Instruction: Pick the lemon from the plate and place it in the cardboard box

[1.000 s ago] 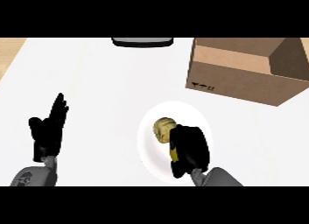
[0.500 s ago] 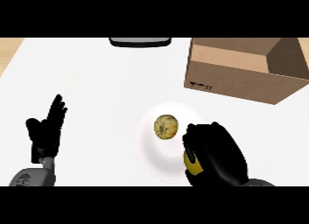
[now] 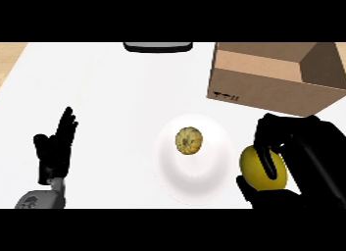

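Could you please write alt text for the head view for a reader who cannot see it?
The right hand is curled round a yellow lemon beside a white plate that holds a small brown item. An open cardboard box stands beyond; the left hand rests open.

I am looking down at the open brown cardboard box (image 3: 277, 86), whose near wall is carrying a short row of small black printed marks (image 3: 226, 96) in its lower left corner. I am not making out any letters or numbers in them.
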`<state>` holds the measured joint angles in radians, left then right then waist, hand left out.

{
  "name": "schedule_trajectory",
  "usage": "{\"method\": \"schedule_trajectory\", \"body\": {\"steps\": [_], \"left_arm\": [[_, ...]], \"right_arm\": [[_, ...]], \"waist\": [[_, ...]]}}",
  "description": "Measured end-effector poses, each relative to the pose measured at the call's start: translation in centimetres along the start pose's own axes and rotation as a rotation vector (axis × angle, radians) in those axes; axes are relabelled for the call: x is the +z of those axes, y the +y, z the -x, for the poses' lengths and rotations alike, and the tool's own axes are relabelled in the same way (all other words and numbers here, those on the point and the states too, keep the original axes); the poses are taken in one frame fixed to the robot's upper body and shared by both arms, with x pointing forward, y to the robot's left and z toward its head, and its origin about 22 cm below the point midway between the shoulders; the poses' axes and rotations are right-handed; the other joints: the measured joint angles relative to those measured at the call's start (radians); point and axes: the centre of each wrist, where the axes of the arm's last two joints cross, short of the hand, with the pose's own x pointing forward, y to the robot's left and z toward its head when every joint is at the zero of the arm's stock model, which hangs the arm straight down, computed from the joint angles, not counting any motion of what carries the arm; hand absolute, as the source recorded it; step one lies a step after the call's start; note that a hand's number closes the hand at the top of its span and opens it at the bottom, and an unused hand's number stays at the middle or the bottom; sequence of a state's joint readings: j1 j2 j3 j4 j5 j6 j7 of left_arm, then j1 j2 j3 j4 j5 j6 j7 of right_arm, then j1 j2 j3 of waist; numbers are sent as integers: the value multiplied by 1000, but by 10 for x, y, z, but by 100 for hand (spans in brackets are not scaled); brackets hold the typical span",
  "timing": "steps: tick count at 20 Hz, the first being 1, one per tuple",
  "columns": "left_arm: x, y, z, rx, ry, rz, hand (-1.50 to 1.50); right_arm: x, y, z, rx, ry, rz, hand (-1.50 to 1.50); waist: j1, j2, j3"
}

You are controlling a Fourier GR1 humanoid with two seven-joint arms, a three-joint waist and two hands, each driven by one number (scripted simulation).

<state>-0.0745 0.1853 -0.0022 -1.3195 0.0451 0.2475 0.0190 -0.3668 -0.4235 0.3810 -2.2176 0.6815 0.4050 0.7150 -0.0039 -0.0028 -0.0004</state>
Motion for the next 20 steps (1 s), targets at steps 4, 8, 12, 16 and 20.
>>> {"method": "schedule_trajectory", "body": {"steps": [4, 8, 12, 16, 20], "left_arm": [[-1, 1, 0, 2, 1, 6, 0], [-6, -4, -4, -2, -4, 10, 0], [-7, -3, -8, 1, -7, 14, 0], [-7, -3, -5, 0, -7, 14, 0], [-11, 2, -3, 3, -10, 18, 0]], "right_arm": [[-16, -20, 17, 30, 41, 53, 150], [-39, -37, 34, 19, 57, 117, 150], [-68, -44, 61, -15, 76, 147, 150], [-95, -39, 89, -45, 87, 155, 150], [-126, -31, 116, -78, 94, 155, 150]], "waist": [[4, 2, 0], [8, 3, 0], [12, 5, 0], [14, 5, 0], [21, 8, 0]]}}
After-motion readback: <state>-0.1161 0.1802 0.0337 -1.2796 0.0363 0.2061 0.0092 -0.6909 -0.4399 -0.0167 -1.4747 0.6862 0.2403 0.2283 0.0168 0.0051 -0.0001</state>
